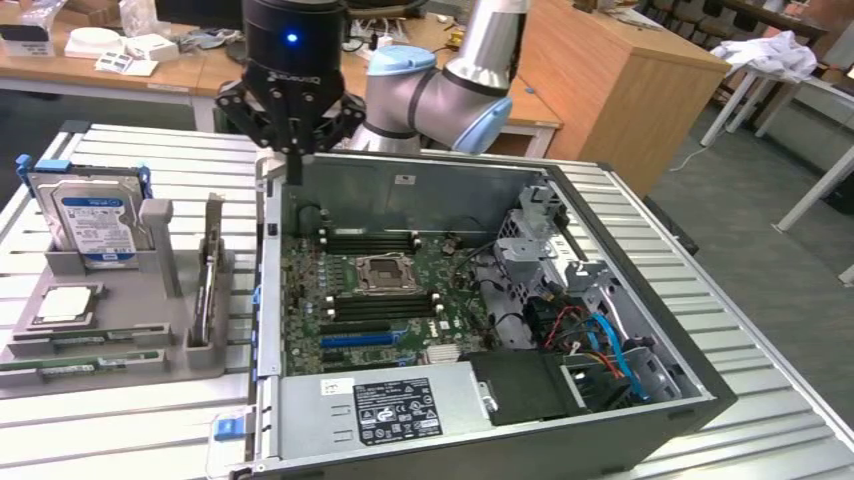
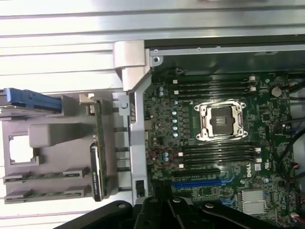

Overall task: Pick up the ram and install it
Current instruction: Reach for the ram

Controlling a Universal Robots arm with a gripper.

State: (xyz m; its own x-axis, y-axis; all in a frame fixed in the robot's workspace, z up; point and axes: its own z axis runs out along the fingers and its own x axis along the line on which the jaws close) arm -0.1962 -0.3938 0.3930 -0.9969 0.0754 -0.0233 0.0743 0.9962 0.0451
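Ram sticks sit in the grey holder tray (image 1: 134, 350) at the exterior view's left. One green expansion card (image 1: 210, 275) (image 2: 98, 119) stands on its edge in a slot. Two ram sticks (image 1: 80, 367) (image 2: 45, 178) stand on edge along the tray's front. My gripper (image 1: 294, 168) (image 2: 164, 198) hangs above the open computer case's back left corner, to the right of the tray. Its fingers are shut together with nothing between them. On the motherboard, black memory slots (image 1: 378, 240) (image 2: 214, 86) run on both sides of the CPU socket (image 1: 387, 270) (image 2: 221, 119).
A silver blue-labelled hard drive (image 1: 94, 215) stands at the tray's back and a square CPU chip (image 1: 67, 305) lies beside it. The case (image 1: 534, 440) holds a drive cage (image 1: 547, 240), cables (image 1: 601, 340) and a power supply (image 1: 400, 405). Desks stand behind.
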